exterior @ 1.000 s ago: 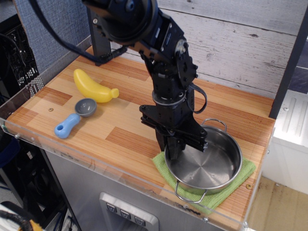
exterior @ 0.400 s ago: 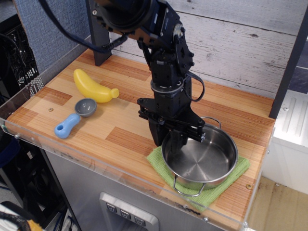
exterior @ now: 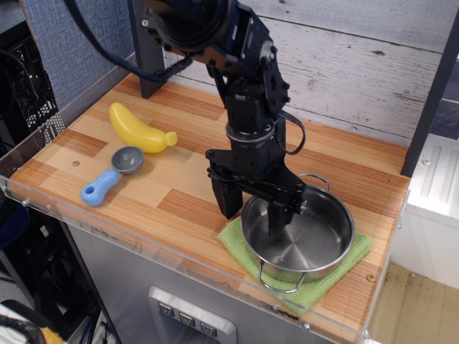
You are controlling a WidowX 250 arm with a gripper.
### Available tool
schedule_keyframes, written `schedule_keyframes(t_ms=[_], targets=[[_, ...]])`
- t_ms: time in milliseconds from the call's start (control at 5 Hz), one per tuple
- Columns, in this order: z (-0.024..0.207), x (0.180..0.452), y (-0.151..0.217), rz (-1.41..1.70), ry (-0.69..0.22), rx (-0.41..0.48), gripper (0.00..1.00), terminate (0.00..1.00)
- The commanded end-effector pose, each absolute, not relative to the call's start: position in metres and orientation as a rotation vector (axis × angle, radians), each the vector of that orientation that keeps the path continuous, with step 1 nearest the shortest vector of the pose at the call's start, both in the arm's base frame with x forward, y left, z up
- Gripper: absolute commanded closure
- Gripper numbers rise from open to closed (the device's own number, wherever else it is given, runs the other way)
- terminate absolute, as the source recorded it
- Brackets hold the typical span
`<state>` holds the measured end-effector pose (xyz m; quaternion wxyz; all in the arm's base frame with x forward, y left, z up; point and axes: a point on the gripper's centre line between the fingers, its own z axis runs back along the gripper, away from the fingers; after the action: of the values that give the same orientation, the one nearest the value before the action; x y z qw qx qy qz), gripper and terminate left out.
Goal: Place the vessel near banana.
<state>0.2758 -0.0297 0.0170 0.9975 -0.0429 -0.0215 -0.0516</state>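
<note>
now the gripper (exterior: 249, 206) stands with its jaws apart, straddling the near-left rim of the pot (exterior: 297, 233): one finger hangs outside over the wood, the other reaches down inside the bowl. a moment ago the fingers looked closer together at that rim, so the jaws have widened and nothing is clamped at present. that reads as lining up a grasp on the rim, not yet a hold.

compared with a second ago, the pot has slid a little left and back, dragging the green cloth (exterior: 355, 254) along under it, and the arm holds much the same pose over it. it sits on that cloth at the right front of the table (exterior: 179, 193), well apart from the banana (exterior: 140, 129) at the left back. the scoop (exterior: 111, 175) near the banana has not moved. the carry itself is not begun.
</note>
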Motion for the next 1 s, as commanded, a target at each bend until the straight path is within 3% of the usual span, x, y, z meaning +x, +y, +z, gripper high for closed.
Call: schedule_keyframes(t_ms=[0,200,400,800], targets=[[0.0431,0.2884,-0.0360,-0.116,-0.120,-0.080,0.00,0.00],[0.0468,0.2908,-0.0357,-0.130,-0.135,-0.081,0.00,0.00],[0.0434,0.2888,-0.0342,-0.124,-0.133,-0.065,1.00,0.00],[0.0430,0.2904,-0.0320,-0.124,-0.135,-0.052,1.00,0.00]])
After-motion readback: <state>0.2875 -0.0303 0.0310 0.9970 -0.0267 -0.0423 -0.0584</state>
